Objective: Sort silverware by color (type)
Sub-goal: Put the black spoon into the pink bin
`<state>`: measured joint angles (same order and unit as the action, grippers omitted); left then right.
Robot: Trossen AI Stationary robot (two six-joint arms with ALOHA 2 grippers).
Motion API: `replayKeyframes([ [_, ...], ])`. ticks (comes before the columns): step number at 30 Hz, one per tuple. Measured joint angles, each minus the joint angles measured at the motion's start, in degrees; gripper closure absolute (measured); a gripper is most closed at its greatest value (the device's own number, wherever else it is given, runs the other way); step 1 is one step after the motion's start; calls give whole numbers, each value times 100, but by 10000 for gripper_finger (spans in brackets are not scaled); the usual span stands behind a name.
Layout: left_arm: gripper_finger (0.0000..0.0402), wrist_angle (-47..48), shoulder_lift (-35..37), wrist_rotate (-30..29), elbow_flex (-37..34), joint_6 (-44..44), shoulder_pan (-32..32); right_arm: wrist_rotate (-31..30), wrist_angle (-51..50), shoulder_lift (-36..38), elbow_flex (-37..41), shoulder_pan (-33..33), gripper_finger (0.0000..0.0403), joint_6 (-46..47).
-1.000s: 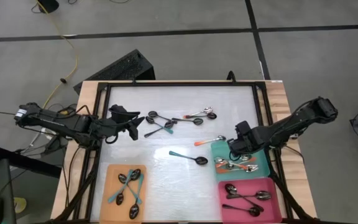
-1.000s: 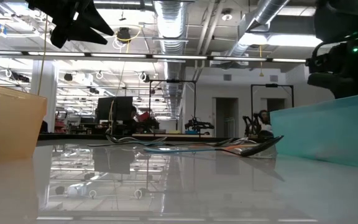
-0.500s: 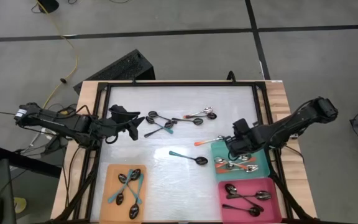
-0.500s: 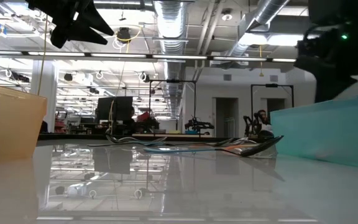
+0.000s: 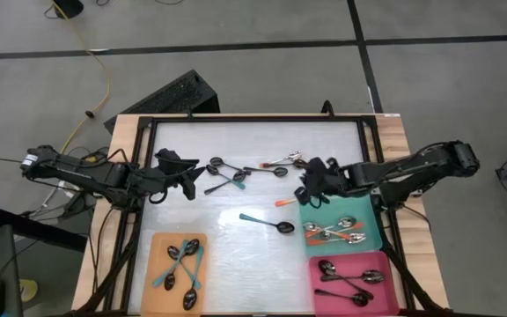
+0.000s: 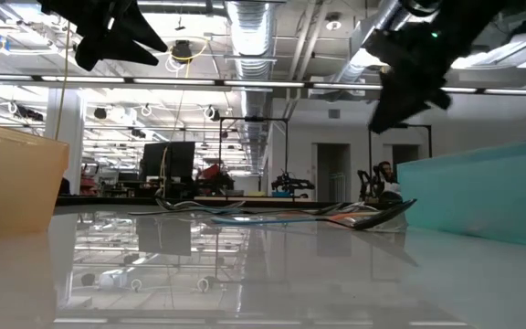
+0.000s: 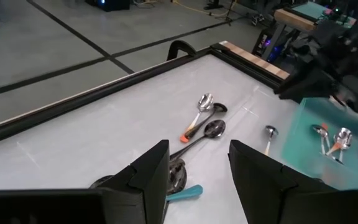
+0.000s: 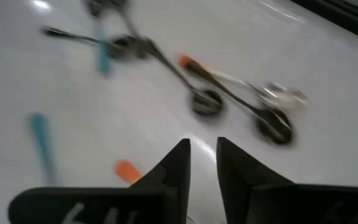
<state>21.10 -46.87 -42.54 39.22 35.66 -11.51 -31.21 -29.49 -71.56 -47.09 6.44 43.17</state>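
Loose silverware lies on the white table: a crossed cluster of dark spoons (image 5: 225, 173), a silver and black pair (image 5: 282, 164), an orange-handled spoon (image 5: 294, 200) and a teal-handled spoon (image 5: 267, 222). Sorted spoons lie in the orange tray (image 5: 157, 242), the teal tray (image 5: 370, 238) and the pink tray (image 5: 385, 264). My right gripper (image 5: 309, 188) hangs above the table just left of the teal tray, over the orange-handled spoon, narrowly open (image 8: 202, 155) with nothing between its fingers. My left gripper (image 5: 192, 177) hovers open (image 7: 197, 168) at the table's left, beside the cluster.
A black frame (image 5: 253, 118) runs along the table's edges. The low view shows the teal tray's wall (image 6: 482, 192) at the right and the orange tray's wall (image 6: 12, 183) at the left. Bare table lies between the orange and pink trays.
My right gripper has left its place above the teal tray. It has gone up and toward the table's left and far side, and has tipped toward level. It now hangs over the orange-handled spoon. The spoons on the table lie as before.
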Motion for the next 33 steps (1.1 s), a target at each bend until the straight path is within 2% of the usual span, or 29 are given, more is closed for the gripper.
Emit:
replayKeyframes([
  [4, 251, 0, -1, -342, 0, 22, 2, 482, 1105, 1, 0, -214, 304, -731],
  [7, 251, 0, -2, -569, 0, 58, 2, 554, 1711, 1, 0, -281, 301, -1034],
  [11, 251, 2, -2, -588, 1, 14, 2, 567, 2171, 1, 0, -338, 300, -1428],
  [19, 251, 2, -2, -588, 0, -216, 2, 569, 2735, 1, 0, -557, 300, -2098],
  [29, 251, 4, -1, -280, 0, -190, 2, 571, 2955, 1, 0, -699, 300, -2130],
  [33, 251, 4, -2, -278, 0, 86, 0, 572, 2948, 1, 0, -695, 300, -2121],
])
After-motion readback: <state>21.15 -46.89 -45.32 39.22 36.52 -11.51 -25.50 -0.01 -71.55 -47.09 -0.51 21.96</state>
